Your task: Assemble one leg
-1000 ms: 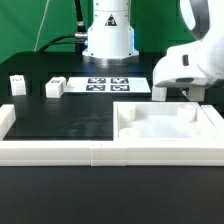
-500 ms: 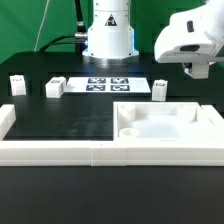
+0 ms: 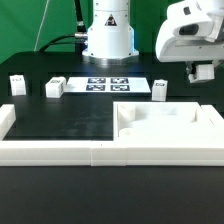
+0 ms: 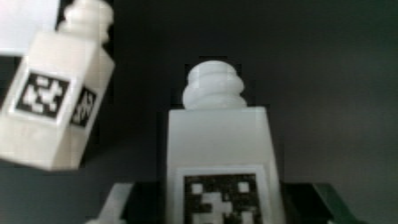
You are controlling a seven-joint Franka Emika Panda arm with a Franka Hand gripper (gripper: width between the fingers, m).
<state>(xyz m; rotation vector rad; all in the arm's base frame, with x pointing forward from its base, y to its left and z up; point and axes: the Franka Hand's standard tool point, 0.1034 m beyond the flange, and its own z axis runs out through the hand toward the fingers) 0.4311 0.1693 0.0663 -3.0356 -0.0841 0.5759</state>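
Observation:
My gripper (image 3: 201,73) hangs at the exterior view's upper right, above the table. In the wrist view my gripper (image 4: 222,203) is shut on a leg (image 4: 222,140), a white block with a rounded peg at one end and a tag on its face. A second leg (image 4: 63,90) lies on the black table beside it. It stands just right of the marker board in the exterior view (image 3: 159,90). Two more legs (image 3: 17,85) (image 3: 54,88) stand at the exterior view's left. The held leg is plainly visible below the gripper in the exterior view.
The marker board (image 3: 110,84) lies at the middle back, before the arm's base (image 3: 108,40). The large white panel (image 3: 165,128) lies at the front right. A low white wall (image 3: 60,152) runs along the front, with a short arm at the left.
My gripper has risen from table height at the right and drifted to the exterior view's right, uncovering the leg next to the marker board. The other legs have not moved.

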